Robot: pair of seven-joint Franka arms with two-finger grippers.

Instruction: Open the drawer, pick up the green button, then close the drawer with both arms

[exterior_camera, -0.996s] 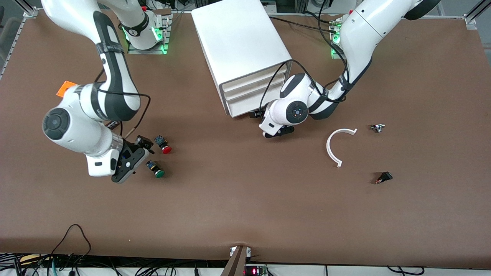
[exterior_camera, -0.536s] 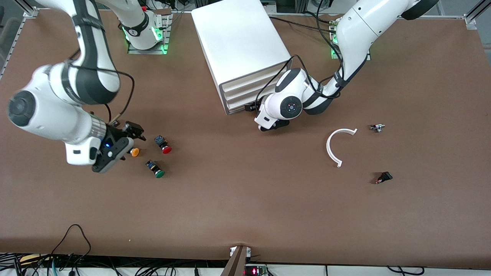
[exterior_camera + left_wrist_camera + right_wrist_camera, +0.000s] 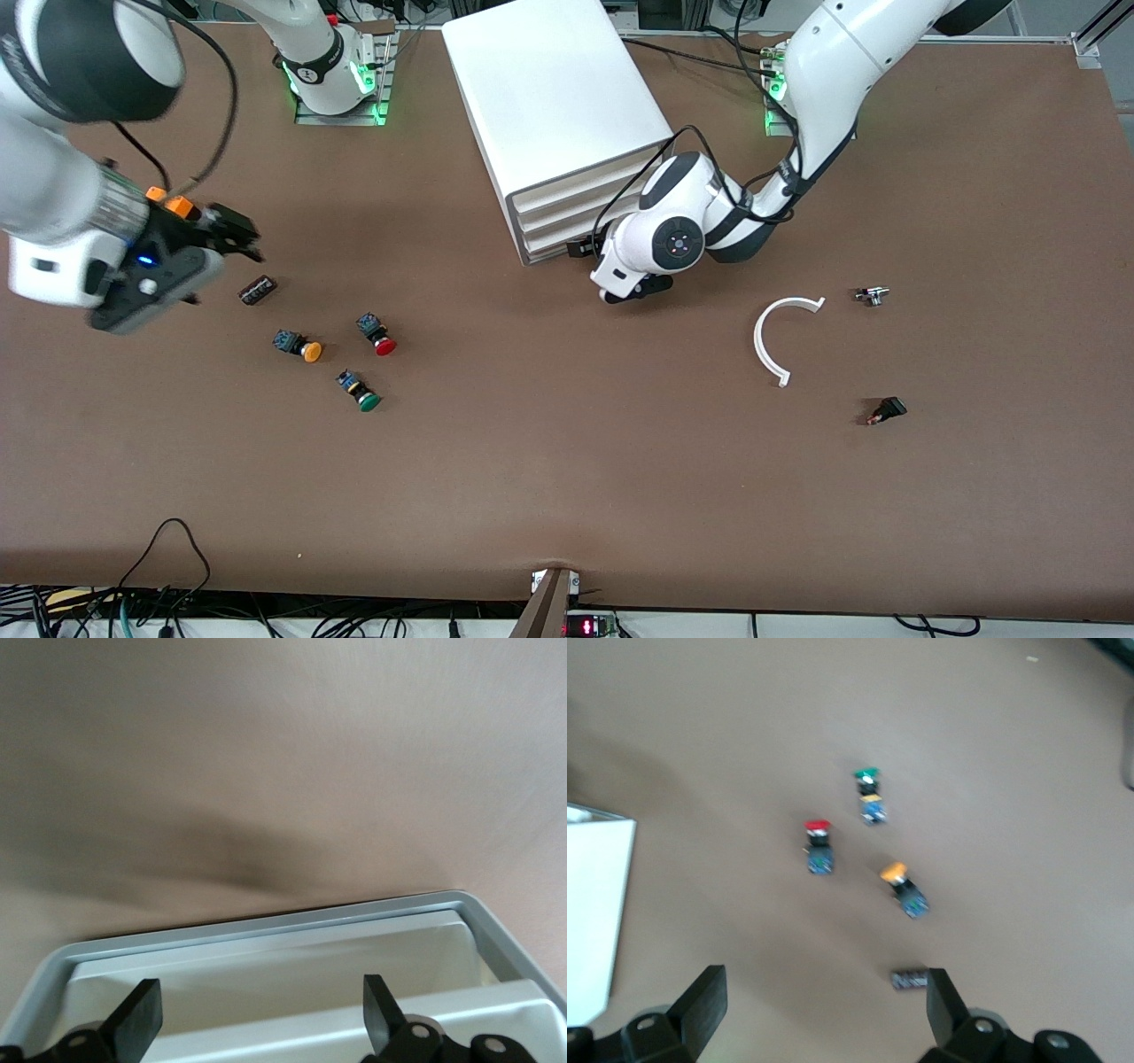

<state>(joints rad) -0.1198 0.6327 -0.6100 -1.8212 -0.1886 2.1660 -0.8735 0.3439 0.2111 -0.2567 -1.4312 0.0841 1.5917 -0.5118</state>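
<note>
White drawers (image 3: 576, 217): three | buttons: green (image 3: 358, 391), red (image 3: 376, 334), orange (image 3: 297, 346) | both pincers, left (image 3: 261, 1014), right (image 3: 232, 232): spread, empty

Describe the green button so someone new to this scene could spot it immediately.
Start at the white cabinet and look toward the right arm's end of the table, where three small push buttons lie in a loose cluster. The green button lies nearest the front camera. Its cap is green, while the neighbours' caps are red and orange.
</note>
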